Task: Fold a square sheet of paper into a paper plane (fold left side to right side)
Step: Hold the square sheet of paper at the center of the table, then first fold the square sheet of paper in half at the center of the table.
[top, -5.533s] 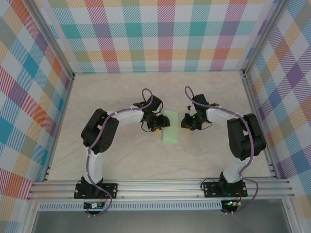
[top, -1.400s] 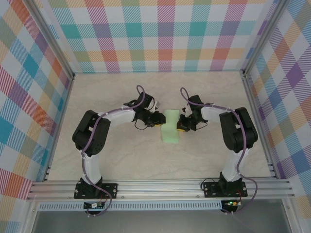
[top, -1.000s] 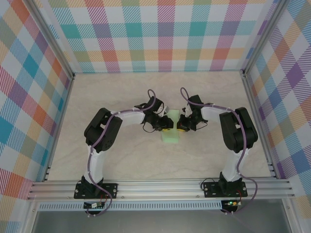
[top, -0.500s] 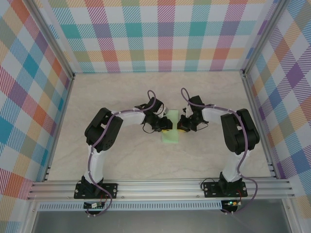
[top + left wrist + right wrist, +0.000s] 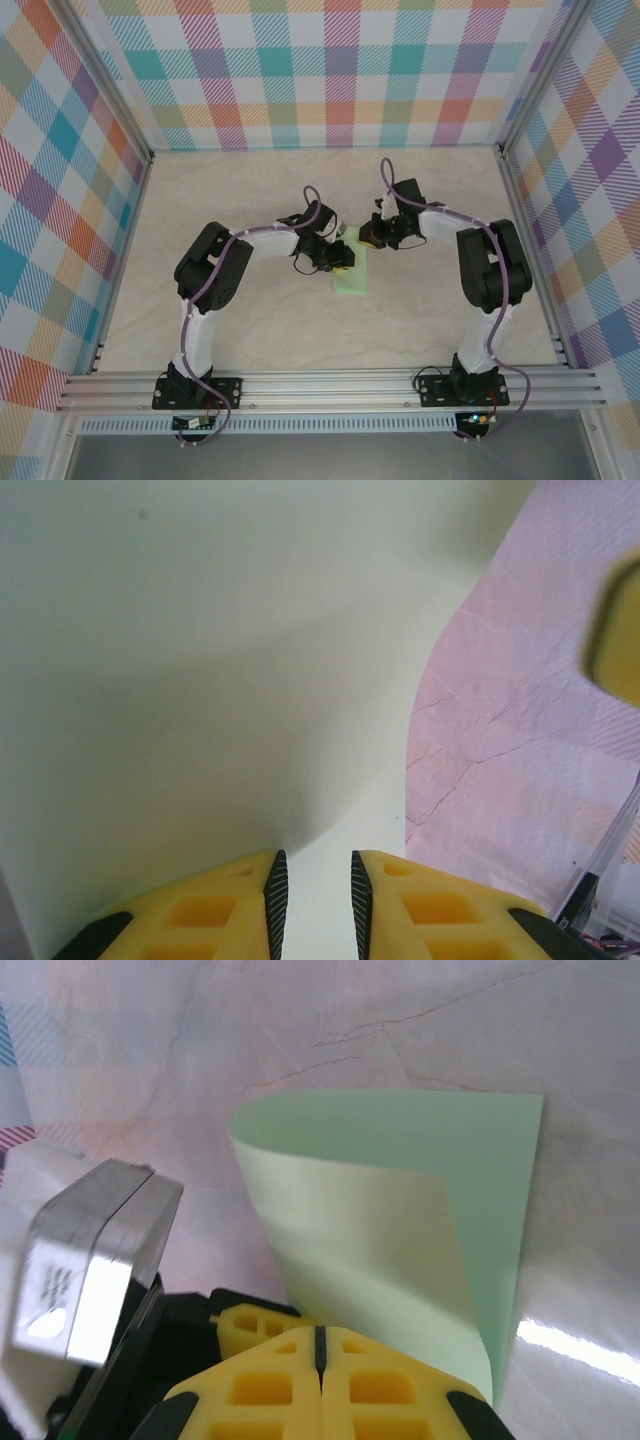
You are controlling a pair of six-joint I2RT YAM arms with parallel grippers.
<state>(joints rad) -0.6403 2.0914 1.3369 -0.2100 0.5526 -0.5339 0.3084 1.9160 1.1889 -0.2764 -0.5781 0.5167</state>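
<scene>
- Left gripper (image 5: 341, 259) sits over the near-left part of the sheet of paper (image 5: 352, 281), close to the middle of the surface (image 5: 250, 320).
- From the left wrist, its yellow fingers (image 5: 225, 900) stand a narrow gap apart. Pale paper (image 5: 200, 680) shows in that gap and rises right in front of them.
- Whether the pads actually touch the sheet cannot be told.
- To the right of the sheet's curved edge, a yellow fingertip of the right gripper shows over the marbled surface (image 5: 500, 740).
- Right gripper (image 5: 373, 233) is at the sheet's far-right corner, its fingers pressed together so that only a thin seam shows at the tips (image 5: 318, 1332).
- Seen from the right wrist, the sheet (image 5: 400, 1160) lies just beyond those closed tips. It is doubled over itself with a soft, rounded bend on the left rather than a sharp crease.
- The lower layer shows as a greener band along the far and right edges.
- Its near edge runs behind the yellow fingers, so contact there cannot be judged.
</scene>
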